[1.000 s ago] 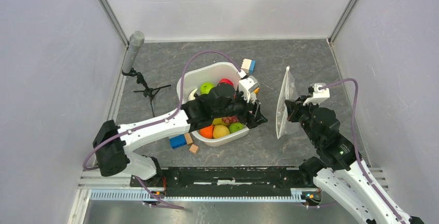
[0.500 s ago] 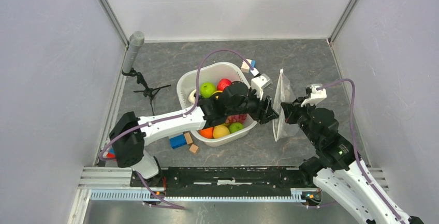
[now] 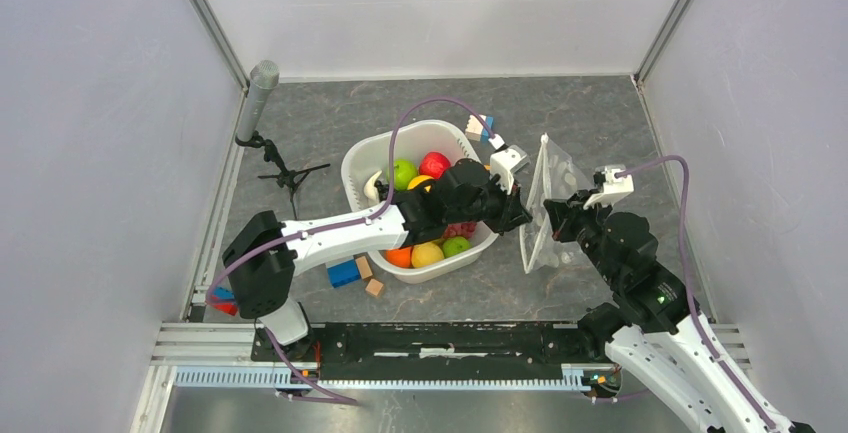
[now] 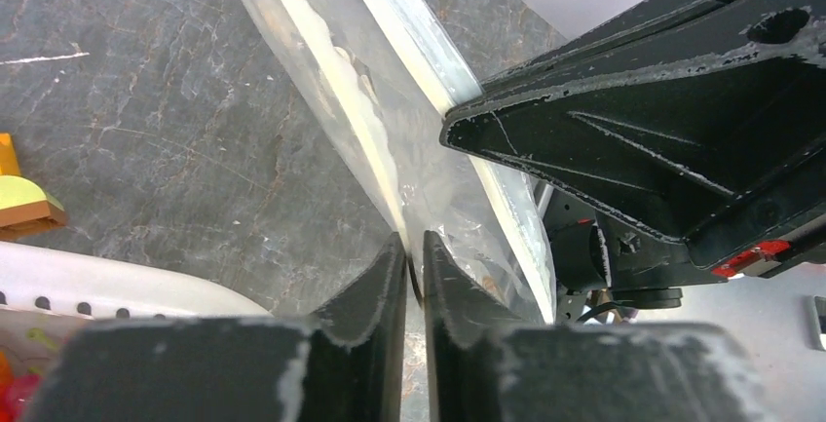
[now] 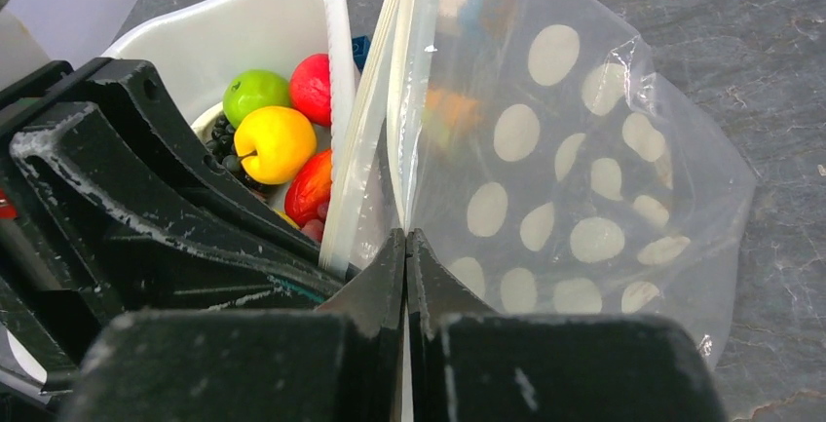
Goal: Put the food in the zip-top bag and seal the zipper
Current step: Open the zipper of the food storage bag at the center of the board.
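My left claw [image 4: 415, 258] and right claw [image 5: 405, 247] are each pinched shut on one lip of the bag [image 5: 584, 178]. It stands upright just beside the tub [image 3: 358, 168], which holds the fruit [image 5: 274, 141]. I should draw the lips apart evenly, gently, without slipping.

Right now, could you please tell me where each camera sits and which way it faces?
Top external: above and behind the arms, looking down on the table; both arms, the white tub and the zip-top bag show.
Left wrist: on the left arm, looking past the left gripper, shut on the bag's edge, to the tabletop.
Right wrist: on the right arm, looking past the right gripper, shut on the bag's edge, towards the tub.
Shared: both wrist views show the bag and the opposite gripper.
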Motion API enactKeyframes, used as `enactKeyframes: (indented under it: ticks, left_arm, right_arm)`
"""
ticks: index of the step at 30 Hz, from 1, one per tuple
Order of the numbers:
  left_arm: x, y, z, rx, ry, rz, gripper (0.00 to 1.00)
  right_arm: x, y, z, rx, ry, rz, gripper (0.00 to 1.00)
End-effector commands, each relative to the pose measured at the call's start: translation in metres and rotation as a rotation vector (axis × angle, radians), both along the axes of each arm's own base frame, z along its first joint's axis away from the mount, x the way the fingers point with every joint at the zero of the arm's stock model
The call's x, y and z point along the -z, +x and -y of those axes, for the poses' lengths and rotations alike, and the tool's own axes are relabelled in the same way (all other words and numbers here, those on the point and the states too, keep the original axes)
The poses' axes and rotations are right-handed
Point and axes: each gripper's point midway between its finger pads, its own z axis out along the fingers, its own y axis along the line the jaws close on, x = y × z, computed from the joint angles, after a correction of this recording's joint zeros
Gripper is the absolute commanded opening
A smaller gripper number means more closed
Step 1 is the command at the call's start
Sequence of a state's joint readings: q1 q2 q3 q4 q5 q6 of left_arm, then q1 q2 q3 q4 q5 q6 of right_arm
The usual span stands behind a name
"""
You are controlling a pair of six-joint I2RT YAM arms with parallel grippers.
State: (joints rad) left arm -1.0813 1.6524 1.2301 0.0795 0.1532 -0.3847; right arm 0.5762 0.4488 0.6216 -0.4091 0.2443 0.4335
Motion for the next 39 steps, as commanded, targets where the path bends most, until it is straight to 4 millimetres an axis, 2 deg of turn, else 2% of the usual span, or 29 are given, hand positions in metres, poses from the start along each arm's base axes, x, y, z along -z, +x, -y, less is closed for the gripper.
enactKeyframes:
  ticks: [1,3,8,9,11,15,22,24,28,33,39]
  left_arm:
    - [-0.026,0.008,0.004,-0.033,-0.053,0.044,0.1]
    - [-0.028,0.01,0.002,-0.047,-0.05,0.049,0.02]
    - [-0.029,0.022,-0.006,-0.124,-0.009,0.059,0.02]
    - [-0.028,0.023,-0.006,-0.133,0.002,0.059,0.02]
    - [-0.03,0.022,-0.007,-0.148,0.029,0.068,0.02]
    - [-0.042,0.017,-0.005,-0.171,0.05,0.106,0.02]
    - [-0.046,0.018,-0.005,-0.272,0.095,0.13,0.02]
    - [-0.046,0.017,-0.003,-0.28,0.101,0.131,0.02]
    - [-0.049,0.013,0.002,-0.28,0.093,0.135,0.02]
    - [-0.046,0.013,0.003,-0.289,0.103,0.141,0.02]
    - [-0.039,0.013,0.003,-0.296,0.127,0.142,0.02]
  right_arm:
    - [-0.005,-0.001,0.0,0.001,0.018,0.01,0.02]
    - [-0.003,-0.001,0.001,0.008,0.015,0.003,0.02]
    - [-0.007,-0.002,0.0,0.002,0.024,0.002,0.05]
    - [-0.008,-0.003,0.0,0.002,0.025,-0.001,0.07]
    - [-0.011,-0.003,0.001,0.009,0.025,-0.013,0.23]
    - [-0.023,-0.003,0.003,0.019,0.015,-0.021,0.37]
    - [-0.043,-0.005,-0.002,0.0,0.046,-0.019,0.5]
    - [-0.048,-0.005,-0.001,0.008,0.055,-0.016,0.5]
    - [-0.038,-0.001,0.006,0.055,0.009,-0.065,0.5]
    - [-0.029,0.004,-0.005,0.016,-0.005,-0.095,0.5]
    - [-0.023,0.01,-0.006,0.025,-0.025,-0.108,0.49]
